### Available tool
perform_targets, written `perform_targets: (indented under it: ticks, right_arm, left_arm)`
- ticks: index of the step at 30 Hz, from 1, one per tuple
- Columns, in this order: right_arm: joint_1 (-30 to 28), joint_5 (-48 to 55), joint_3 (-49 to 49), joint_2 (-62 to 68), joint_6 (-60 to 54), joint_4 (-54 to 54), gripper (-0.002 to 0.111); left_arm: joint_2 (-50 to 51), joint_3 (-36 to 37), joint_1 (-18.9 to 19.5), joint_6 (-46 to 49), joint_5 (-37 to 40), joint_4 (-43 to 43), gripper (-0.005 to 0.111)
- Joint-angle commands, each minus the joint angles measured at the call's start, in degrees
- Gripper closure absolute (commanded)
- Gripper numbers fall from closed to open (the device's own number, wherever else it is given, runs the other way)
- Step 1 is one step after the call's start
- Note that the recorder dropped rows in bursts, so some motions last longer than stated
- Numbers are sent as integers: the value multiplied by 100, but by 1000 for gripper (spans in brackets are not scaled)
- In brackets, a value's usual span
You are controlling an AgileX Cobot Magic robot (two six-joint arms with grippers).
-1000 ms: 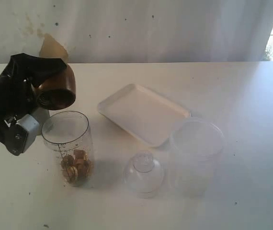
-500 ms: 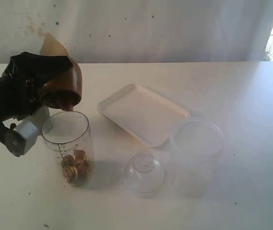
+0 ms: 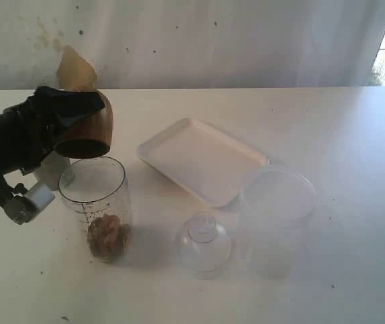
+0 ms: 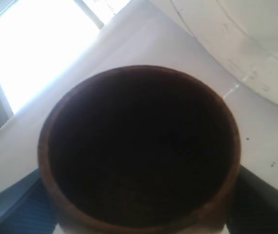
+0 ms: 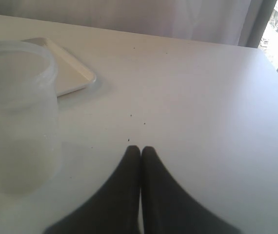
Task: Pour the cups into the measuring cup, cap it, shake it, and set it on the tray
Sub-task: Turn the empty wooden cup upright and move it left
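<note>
Measuring cup (image 3: pixel 98 209) stands left of the tray (image 3: pixel 202 158), with brown pieces at its bottom. Left gripper (image 3: pixel 67 108) holds the wooden cup (image 3: pixel 84 128) tipped over it, and the pour seems done. Next, park that cup and fetch the cap. Right gripper (image 5: pixel 140 165) is closed and empty.

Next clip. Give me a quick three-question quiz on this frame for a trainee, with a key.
1. True or false: the wooden cup stands upright.
2. What lies at the bottom of the measuring cup? A) brown pieces B) water C) nothing
3. Fill in: the right gripper has its fingers ___ (open or shut).
Key: 1 false, it is tipped mouth down above the measuring cup; 2 A; 3 shut.
</note>
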Motion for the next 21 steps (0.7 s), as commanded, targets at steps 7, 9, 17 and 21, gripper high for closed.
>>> perform_targets:
  ticks: [7,9,17,21]
  right_arm:
    - [-16,-17,28,0,-10,-25,108]
    - [-16,-17,28,0,-10,-25,108]
    - [-16,-17,28,0,-10,-25,108]
    - [-16,-17,28,0,-10,-25,108]
  left_arm:
    - [-5,-2,18,-251,-45,-33,107]
    - [-5,-2,18,-736,-57,-156,107]
    - [-5,-2,18,-4559,-399,-257,107]
    - [-5,-2,18,-6776,-821,-454,107]
